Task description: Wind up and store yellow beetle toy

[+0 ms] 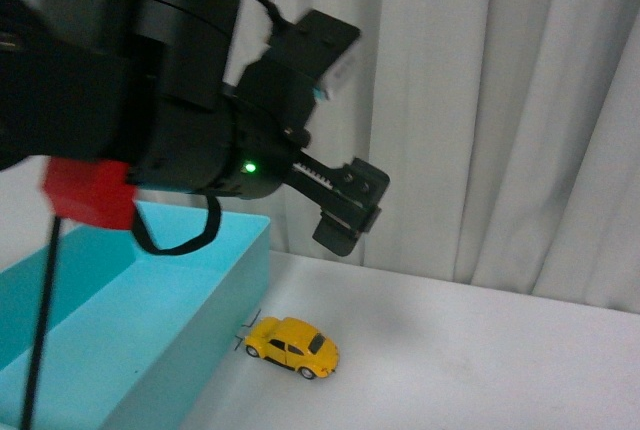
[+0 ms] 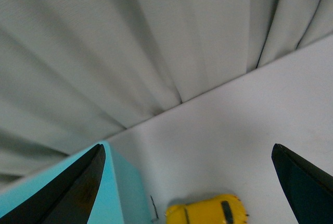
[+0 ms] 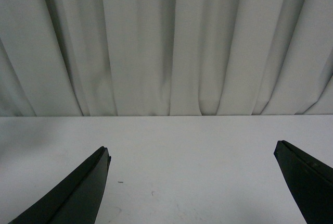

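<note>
Firstly, the teal open-topped box [image 1: 200, 350] stands as the reference item. The left arm [image 1: 150, 100], black with a green light lit, hangs above the box and reaches out past its right wall. The left claw [image 2: 187, 148] is spread wide and grips nothing; its two dark fingers [image 2: 78, 187] frame the box corner and the beetle [image 1: 292, 346].

The beetle sits upright on its wheels on the white tabletop [image 1: 480, 360], just right of the box's right wall, near the corner. Contact between its thin bumper and the wall cannot be determined. It lies below the left claw, clear of both fingers.

The pale curtain [image 1: 500, 100] hangs behind the box and the tabletop.

The right claw [image 3: 192, 148] is likewise spread wide and empty, over bare tabletop, facing the curtain. Its position relative to the box cannot be determined.
</note>
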### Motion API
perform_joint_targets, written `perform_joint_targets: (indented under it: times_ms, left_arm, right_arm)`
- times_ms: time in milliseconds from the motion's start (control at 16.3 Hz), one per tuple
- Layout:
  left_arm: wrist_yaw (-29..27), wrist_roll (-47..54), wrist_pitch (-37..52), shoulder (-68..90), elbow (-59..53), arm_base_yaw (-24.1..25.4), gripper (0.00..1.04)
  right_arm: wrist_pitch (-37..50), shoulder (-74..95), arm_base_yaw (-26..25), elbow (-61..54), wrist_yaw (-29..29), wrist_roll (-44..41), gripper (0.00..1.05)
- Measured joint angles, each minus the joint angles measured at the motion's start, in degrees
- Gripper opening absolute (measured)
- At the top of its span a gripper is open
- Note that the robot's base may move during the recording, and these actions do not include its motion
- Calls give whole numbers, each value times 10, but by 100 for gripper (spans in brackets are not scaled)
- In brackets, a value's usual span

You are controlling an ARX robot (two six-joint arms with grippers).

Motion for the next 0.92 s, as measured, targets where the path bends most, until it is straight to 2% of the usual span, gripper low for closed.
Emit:
perform_joint_targets:
  times_ms: [245, 306, 490, 735, 796, 919]
  left_arm:
    - [71, 221, -117, 89, 102, 10, 98]
    - [67, 324, -167, 108, 132, 18, 98]
    - [47, 530, -255, 143, 189, 37, 98]
    - [28, 658, -312, 166, 202, 40, 98]
    - [28, 686, -379, 179, 212, 27, 98]
    - [5, 676, -380, 232, 218, 13, 98]
  right_arm:
    - [0, 0, 0, 0, 0, 0, 98]
    - [0, 0, 0, 0, 0, 0, 98]
    - [0, 0, 0, 0, 0, 0, 98]
    - [0, 0, 0, 0, 0, 0, 98]
    - [0, 0, 0, 0, 0, 0, 98]
    - [0, 0, 0, 0, 0, 0, 98]
